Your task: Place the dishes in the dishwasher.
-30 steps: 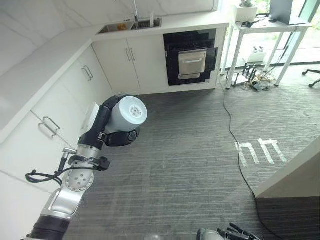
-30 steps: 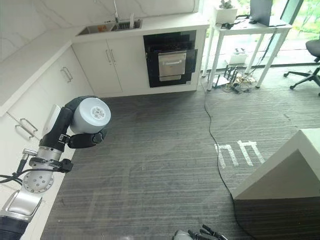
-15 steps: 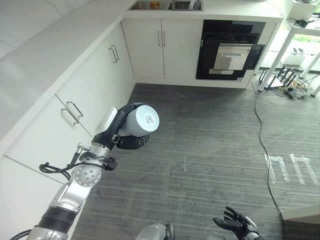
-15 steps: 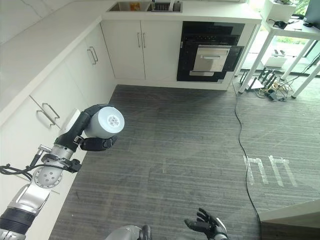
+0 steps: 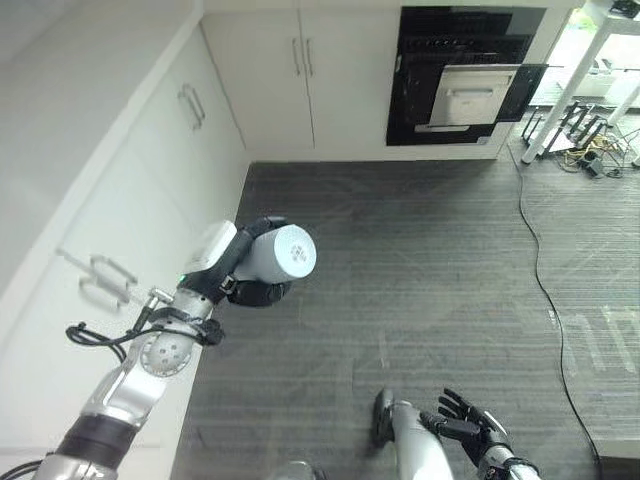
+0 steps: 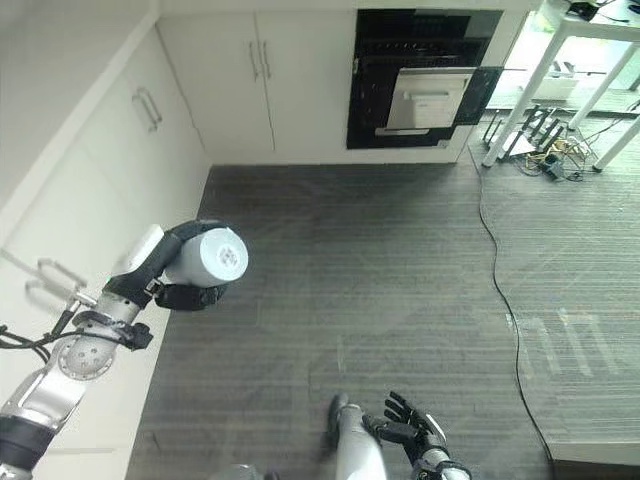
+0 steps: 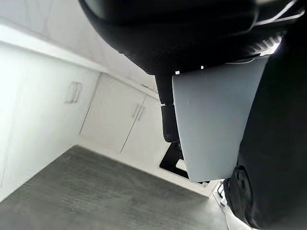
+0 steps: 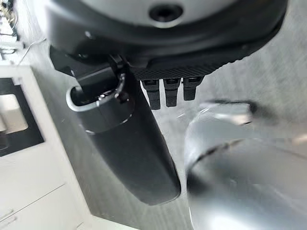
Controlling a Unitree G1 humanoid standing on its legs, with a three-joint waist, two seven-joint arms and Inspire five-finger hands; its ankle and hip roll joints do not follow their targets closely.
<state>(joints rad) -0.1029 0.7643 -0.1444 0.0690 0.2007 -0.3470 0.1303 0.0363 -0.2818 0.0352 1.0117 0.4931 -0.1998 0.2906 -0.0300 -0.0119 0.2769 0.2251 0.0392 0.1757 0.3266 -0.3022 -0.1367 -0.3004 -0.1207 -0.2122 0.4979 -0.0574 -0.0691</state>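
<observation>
Cup (image 5: 280,254), pale grey and turned on its side with its base toward the camera, sits in the left hand (image 5: 262,292), whose dark fingers curl round it. Right hand (image 5: 462,423) hangs low over the grey floor (image 5: 420,260), fingers spread open. Dishwasher (image 5: 462,72) stands open well beyond both hands, beside white cabinets (image 5: 270,75).

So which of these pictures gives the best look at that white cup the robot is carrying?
The left eye view: the white cup shows whole there, gripped by the left hand over the grey floor. The right eye view shows nearly the same. The left wrist view catches just its pale side, up close.
</observation>
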